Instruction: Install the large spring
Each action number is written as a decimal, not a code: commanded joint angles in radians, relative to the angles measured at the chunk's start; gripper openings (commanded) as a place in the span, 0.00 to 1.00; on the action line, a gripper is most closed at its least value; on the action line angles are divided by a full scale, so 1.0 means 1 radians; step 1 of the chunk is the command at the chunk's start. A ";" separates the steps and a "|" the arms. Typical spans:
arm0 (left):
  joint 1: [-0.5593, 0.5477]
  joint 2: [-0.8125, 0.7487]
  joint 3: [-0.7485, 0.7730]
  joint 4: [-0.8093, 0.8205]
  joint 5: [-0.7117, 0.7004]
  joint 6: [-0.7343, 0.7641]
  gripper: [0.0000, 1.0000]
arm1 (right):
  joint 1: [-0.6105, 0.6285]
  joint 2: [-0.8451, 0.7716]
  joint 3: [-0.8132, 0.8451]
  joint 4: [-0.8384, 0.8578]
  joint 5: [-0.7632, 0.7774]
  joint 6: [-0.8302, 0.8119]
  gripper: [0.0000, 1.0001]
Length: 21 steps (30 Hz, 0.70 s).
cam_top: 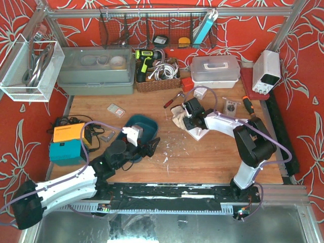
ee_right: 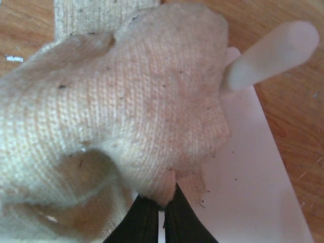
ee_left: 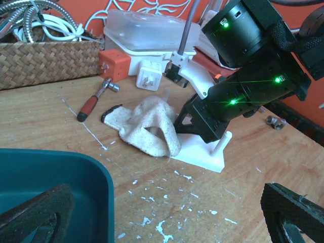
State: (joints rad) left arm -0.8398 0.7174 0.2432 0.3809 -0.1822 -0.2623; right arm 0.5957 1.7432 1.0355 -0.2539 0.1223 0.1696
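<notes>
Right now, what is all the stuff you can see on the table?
glove: one, cream, mid-table, draped on the white base
white base: one, with a peg, partly under the glove
tray: one, teal, left of the glove
small tool: one, red handle, behind the glove
plug: one, white, beside the orange block
orange block: one, next to the wicker basket
wicker basket: one, brown, at the back, cables inside
lidded box: one, clear and white, back right
big box: one, grey-green, back left
spring: none that I can see
left claw: one, black, open, by the tray
right claw: one, black, shut on the glove
</notes>
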 commanded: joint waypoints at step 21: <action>-0.008 -0.012 -0.018 0.015 -0.015 0.001 1.00 | 0.001 -0.245 0.034 -0.043 -0.025 0.025 0.00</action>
State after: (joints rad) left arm -0.8398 0.7189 0.2386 0.3813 -0.1822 -0.2623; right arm 0.5957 1.5604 1.0359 -0.2581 0.1120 0.1669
